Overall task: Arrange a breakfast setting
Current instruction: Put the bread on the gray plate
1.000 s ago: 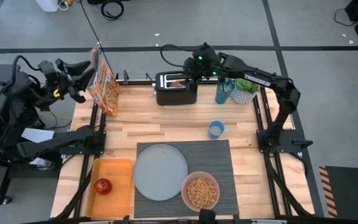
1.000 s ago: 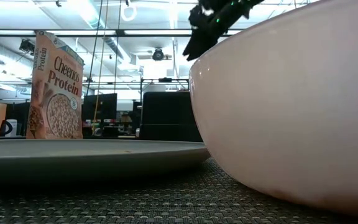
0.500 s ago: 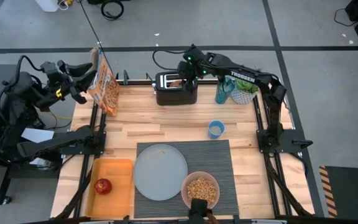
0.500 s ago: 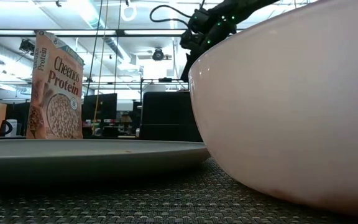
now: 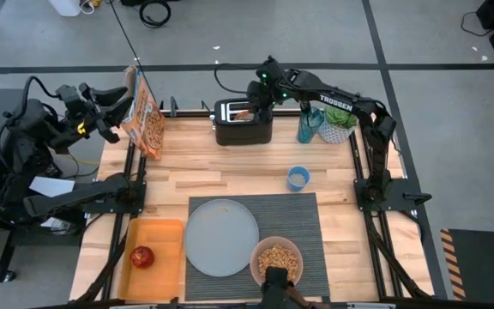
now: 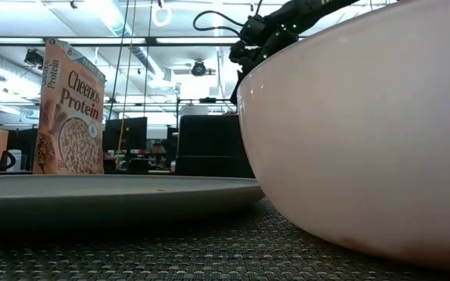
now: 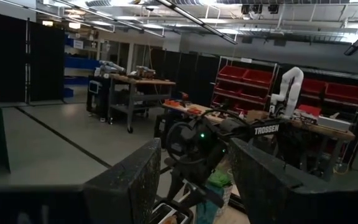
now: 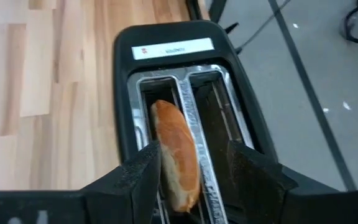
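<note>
The right claw (image 5: 254,101) is positioned directly above the black toaster (image 5: 243,122), which stands at the twelve o'clock edge of the desk (image 5: 221,176). In the right wrist view the bagel (image 8: 175,154) is seen standing on edge in one slot of the toaster, and the claw's two dark fingers (image 8: 143,174) are placed on either side of it, parted clearly wider than the bagel; one finger lies right against the crust, while there is a gap on the other side, so the bagel is not firmly grasped. The left claw (image 5: 101,110) is held off the desk beyond its ten o'clock corner, beside an upright cereal box (image 5: 144,116), with its fingers (image 7: 129,183) parted and nothing between them. A dark striped placemat (image 5: 307,223) is laid toward the six o'clock edge of the desk. The large grey plate (image 5: 221,238) rests on the placemat's nine o'clock side, and the pinkish bowl (image 5: 276,263), filled with brown cereal (image 5: 277,260), sits just beside the plate at about its four o'clock. A red apple (image 5: 142,256) lies in the orange tray (image 5: 165,236), at the plate's nine o'clock. A small blue cup (image 5: 298,178) stands on the bare wood just past the placemat's twelve o'clock edge.
</note>
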Motion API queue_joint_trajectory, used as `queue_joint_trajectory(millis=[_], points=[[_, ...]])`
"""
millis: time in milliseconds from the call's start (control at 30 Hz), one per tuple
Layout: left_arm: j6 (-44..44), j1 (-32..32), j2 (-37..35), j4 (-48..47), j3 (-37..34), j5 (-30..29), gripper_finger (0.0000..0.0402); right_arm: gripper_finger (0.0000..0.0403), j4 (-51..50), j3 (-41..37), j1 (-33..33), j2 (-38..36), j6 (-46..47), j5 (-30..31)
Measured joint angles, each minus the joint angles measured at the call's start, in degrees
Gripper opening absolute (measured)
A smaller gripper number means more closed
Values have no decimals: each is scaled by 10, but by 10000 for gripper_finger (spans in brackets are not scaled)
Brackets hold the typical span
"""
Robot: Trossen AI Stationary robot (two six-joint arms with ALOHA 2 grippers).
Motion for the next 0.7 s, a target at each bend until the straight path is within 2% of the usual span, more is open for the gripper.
queue_joint_trajectory(millis=[100,333,567,700], points=[[0,0,0,-1,0,0,197,192,1,0,-2,0,0,-15],[-6,0,0,-14,0,0,197,192,40,-43,-1,0,7,-9],[-16,0,0,-14,0,0,197,191,81,-52,0,0,9,-6],[-16,0,0,-14,0,0,197,190,88,-71,0,-1,10,-22]])
